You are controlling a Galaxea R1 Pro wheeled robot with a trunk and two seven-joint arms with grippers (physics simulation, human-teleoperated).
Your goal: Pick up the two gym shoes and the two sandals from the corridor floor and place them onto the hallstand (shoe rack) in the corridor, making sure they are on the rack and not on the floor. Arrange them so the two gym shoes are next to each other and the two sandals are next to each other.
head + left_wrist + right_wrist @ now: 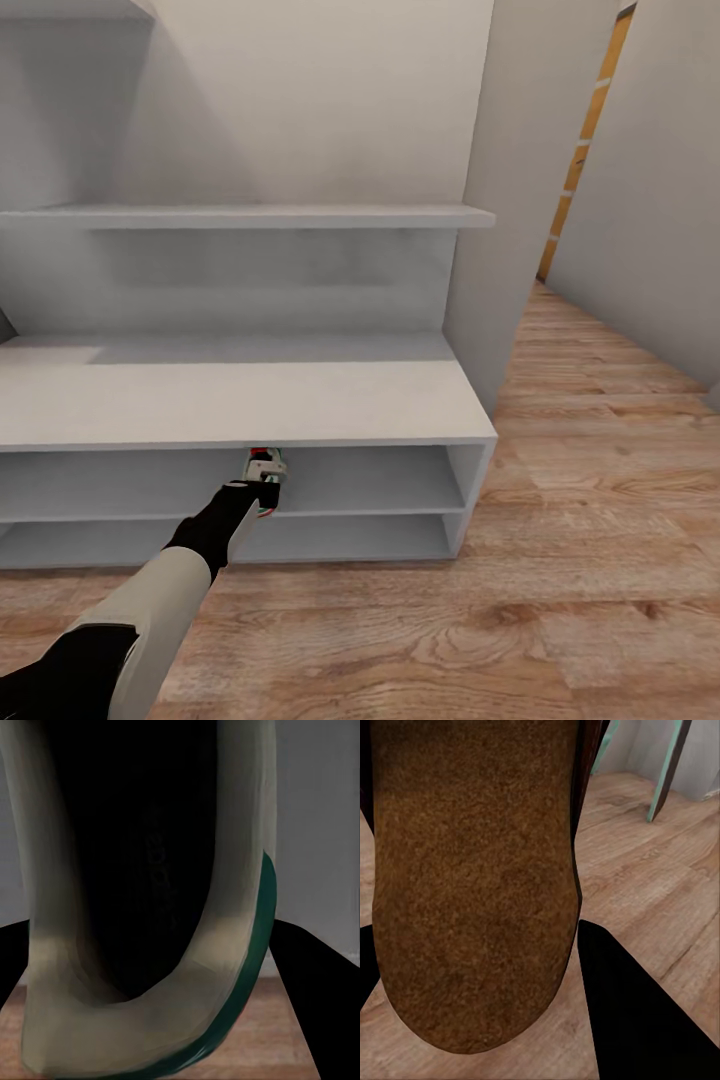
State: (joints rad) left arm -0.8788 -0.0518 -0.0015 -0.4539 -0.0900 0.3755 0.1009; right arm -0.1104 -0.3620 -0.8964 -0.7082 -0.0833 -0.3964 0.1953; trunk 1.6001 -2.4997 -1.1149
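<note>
Clearly the placing step is in hand for the left arm only. Nearest, in the right wrist view, a brown sandal hangs between the right gripper's dark fingers, sole toward the lens, over the wood-plank floor; the fingers look closed on it, and a teal-framed thing leans beyond. In the left wrist view a cream gym shoe with a green stripe sits between the left gripper's fingers, seemingly clamped, its dark opening facing the camera, with pale grey shelf wall behind. Further out, the head view shows the left arm stretched low, its gripper carrying the shoe at the mouth of the hallstand's upper open shelf, just under the front edge of the bench top. My judgement is that the next move calls for easing the shoe further in and setting it down flat before the fingers part, leaving space beside it for its mate. Headroom between bench edge and shelf board is tight; sideways the shelf is open both ways, with the end panel well to the right. Beyond, the corridor floor runs on past the stand.
</note>
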